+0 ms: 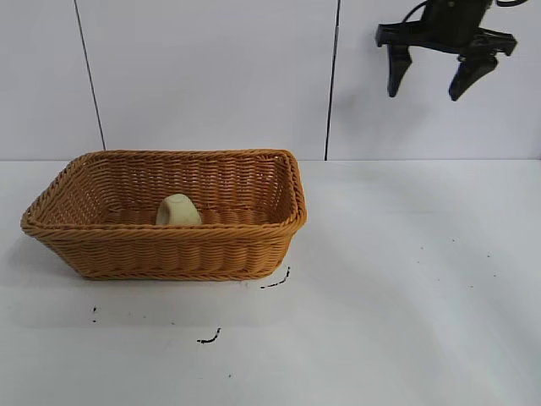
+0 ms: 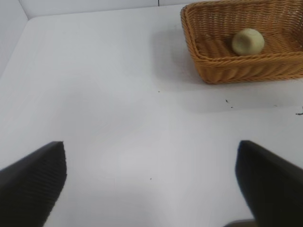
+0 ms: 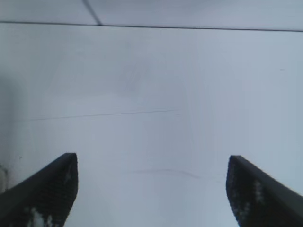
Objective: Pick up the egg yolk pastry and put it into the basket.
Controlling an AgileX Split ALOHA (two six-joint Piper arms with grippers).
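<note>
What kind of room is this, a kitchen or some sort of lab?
Most likely a robot test bench, not a kitchen. A bare white table backed by plain white panels holds only a wicker basket with one small pastry inside, and a black robot gripper hangs above, open.

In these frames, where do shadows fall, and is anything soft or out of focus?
Exterior view: the basket throws a faint shadow onto the table at its left end.
Left wrist view: a soft shadow beside the basket; near fingers blurred.
Right wrist view: fingers soft, table hazy.
</note>
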